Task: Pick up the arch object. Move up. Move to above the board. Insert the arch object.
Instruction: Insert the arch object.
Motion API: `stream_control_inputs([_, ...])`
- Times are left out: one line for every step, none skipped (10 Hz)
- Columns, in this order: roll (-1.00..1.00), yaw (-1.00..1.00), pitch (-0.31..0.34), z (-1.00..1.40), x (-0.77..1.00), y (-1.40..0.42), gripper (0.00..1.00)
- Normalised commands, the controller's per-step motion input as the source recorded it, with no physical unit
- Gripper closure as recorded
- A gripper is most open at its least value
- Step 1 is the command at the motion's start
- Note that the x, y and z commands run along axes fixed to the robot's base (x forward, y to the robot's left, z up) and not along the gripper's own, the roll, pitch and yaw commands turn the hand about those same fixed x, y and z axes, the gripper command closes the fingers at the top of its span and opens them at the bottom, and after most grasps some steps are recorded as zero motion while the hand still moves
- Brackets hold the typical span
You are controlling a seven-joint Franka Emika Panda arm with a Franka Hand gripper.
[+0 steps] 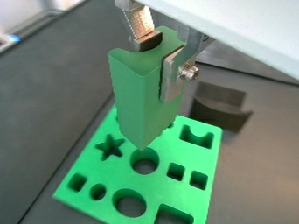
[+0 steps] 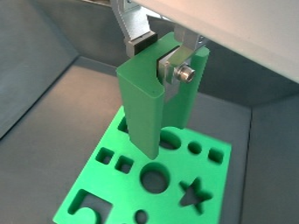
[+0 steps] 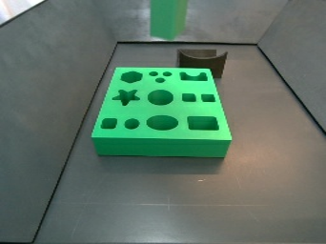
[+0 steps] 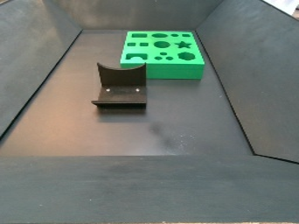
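My gripper (image 1: pixel 160 57) is shut on the arch object (image 1: pixel 142 92), a tall narrow bright green block that hangs upright from the fingers. It also shows in the other wrist view (image 2: pixel 156 109), with the gripper (image 2: pixel 158 54) gripping its upper end. The arch object's lower end hangs in the air above the board (image 1: pixel 91 166), a flat bright green slab with star, round and square holes (image 2: pixel 117 184). In a side view the arch object (image 3: pixel 169 17) hangs high over the board's far edge (image 3: pixel 163 143), and the gripper is cut off. The other side view shows the board (image 4: pixel 176 70) but not the arch object.
The dark fixture (image 3: pixel 201 60) with a curved notch stands on the floor just behind the board, and it shows in a wrist view (image 1: pixel 222 107) and both side views (image 4: pixel 119 86). Dark sloping walls (image 3: pixel 51 105) enclose the floor.
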Motion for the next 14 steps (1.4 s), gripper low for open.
stream_control_inputs([0.02, -0.66, 0.079, -0.57, 0.4, 0.35, 1.0])
stream_control_inputs([0.0, -0.5, 0.091, -0.57, 0.37, 0.51, 1.0])
stream_control_inputs([0.0, -0.41, 0.107, -0.6, 0.33, 0.6, 1.0])
stream_control_inputs([0.0, -0.43, 0.107, -0.55, 0.29, 0.58, 1.0])
stream_control_inputs([0.0, -0.58, 0.084, -0.46, 0.31, 0.44, 1.0])
stream_control_inputs([0.0, -0.76, 0.051, -0.37, 0.3, 0.27, 1.0])
stream_control_inputs([0.0, -0.84, 0.013, -0.3, 0.22, 0.2, 1.0])
stream_control_inputs([0.0, -0.85, 0.006, -0.28, 0.23, 0.18, 1.0])
stream_control_inputs([0.0, -0.85, 0.007, -0.29, 0.22, 0.19, 1.0])
stream_control_inputs([0.0, -0.86, 0.003, -0.28, 0.2, 0.17, 1.0])
stream_control_inputs([0.0, -0.86, 0.006, -0.29, 0.19, 0.17, 1.0])
stream_control_inputs([0.0, -0.87, 0.003, -0.28, 0.19, 0.16, 1.0])
stream_control_inputs([0.0, -0.99, 0.0, -0.21, 0.09, 0.04, 1.0])
stream_control_inputs([0.0, -1.0, 0.0, -0.19, 0.01, 0.0, 1.0])
